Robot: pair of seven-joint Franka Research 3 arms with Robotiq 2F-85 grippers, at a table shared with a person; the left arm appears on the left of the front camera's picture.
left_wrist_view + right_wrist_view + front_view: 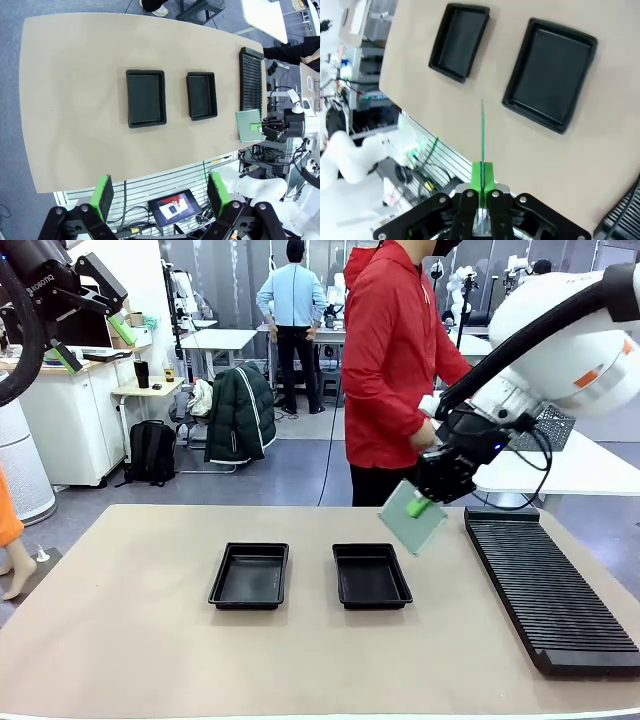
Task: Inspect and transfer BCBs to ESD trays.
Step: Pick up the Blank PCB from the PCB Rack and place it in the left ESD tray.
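Note:
My right gripper (423, 504) is shut on a pale green BCB (411, 518), holding it tilted in the air above the table, between the right ESD tray (370, 575) and the ribbed rack. In the right wrist view the BCB (482, 140) shows edge-on between the pinched green pads (488, 176), with both black trays (550, 75) (459, 41) empty below. From high above, the left wrist view looks down on the two trays (145, 97) (202, 95) and the held board (248, 125). My left gripper (162, 196) is open and holds nothing; in the front view it sits raised at the top left (95, 325).
A long black ribbed rack (545, 580) lies along the table's right side. A person in a red jacket (395, 360) stands at the far edge, just behind my right arm. Bare tabletop (130, 610) spreads left of the trays.

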